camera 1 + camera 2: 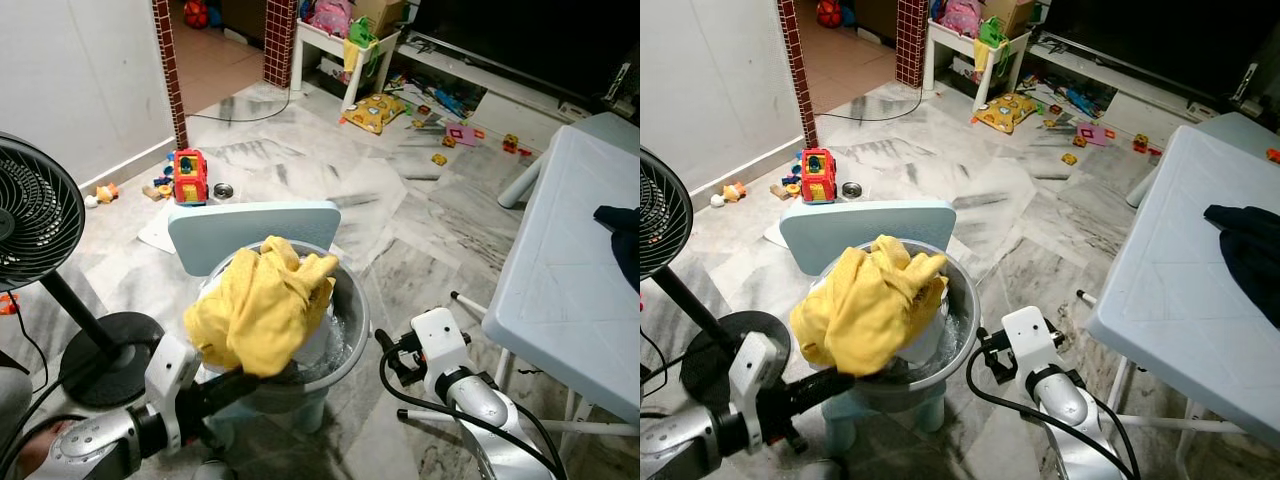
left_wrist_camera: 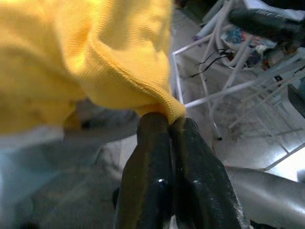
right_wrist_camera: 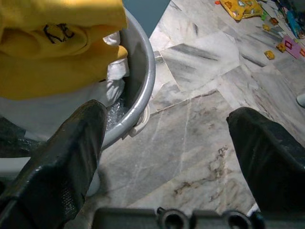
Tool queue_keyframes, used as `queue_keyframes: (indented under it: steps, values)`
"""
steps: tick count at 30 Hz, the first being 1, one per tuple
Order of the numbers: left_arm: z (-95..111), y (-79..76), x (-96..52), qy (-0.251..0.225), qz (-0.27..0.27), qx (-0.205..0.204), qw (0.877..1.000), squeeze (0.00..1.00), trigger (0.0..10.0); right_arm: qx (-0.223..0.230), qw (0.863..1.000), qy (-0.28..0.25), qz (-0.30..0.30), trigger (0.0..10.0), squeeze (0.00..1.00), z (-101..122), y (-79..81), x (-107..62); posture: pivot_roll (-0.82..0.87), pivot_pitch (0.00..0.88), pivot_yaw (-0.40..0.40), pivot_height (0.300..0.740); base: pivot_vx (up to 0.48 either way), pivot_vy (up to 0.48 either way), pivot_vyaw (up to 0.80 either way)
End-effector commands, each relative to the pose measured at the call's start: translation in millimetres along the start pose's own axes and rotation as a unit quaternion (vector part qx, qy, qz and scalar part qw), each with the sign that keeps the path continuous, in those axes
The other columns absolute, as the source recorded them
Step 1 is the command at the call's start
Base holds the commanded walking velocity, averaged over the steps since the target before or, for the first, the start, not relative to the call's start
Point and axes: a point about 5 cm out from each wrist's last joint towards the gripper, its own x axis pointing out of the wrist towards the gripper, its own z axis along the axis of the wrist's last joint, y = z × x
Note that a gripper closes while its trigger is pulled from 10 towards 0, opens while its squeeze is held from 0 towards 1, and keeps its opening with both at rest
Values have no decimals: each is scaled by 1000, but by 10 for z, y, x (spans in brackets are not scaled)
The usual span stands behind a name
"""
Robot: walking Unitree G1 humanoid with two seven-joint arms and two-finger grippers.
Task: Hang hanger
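Note:
A crumpled yellow garment (image 1: 262, 305) hangs over a grey metal basin (image 1: 352, 322) that stands on a small pale-blue chair (image 1: 255, 226). My left gripper (image 2: 169, 121) reaches up from the lower left and is shut on a hem of the yellow cloth, with its black fingers (image 1: 240, 380) pressed together under the bundle. White cloth (image 3: 57, 107) lies in the basin beneath the yellow one. My right gripper (image 3: 167, 119) is open just right of the basin's rim, with nothing between its fingers (image 3: 71, 143). No hanger can be made out.
A black standing fan (image 1: 35, 215) is at the left. A white table (image 1: 570, 280) with a dark cloth (image 1: 620, 235) stands at the right, white tubes (image 1: 480, 305) at its foot. Toys (image 1: 190, 175) litter the marble floor beyond.

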Motion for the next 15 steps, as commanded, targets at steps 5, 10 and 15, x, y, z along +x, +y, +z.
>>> queue_keyframes:
  steps: [5, 10, 15]
  values:
    - [-202, 165, -41, 37, 20, -31, 999, 1000, 10000, -3, 1000, 11, -4, 10000, 0, -63, -53, -14, 172, 99, -174, 740, 0, 0, 0]
    - [-324, 656, -140, -7, 95, -11, 995, 1000, 10000, -1, 1000, 10, -2, 10000, 0, -52, -41, 6, 178, 99, -176, 740, 0, 0, 0]
    - [-69, 797, -66, -61, 128, 20, 990, 1000, 10000, -1, 1000, 10, -1, 10000, 0, -59, -39, 9, 182, 98, -179, 740, 0, 0, 0]
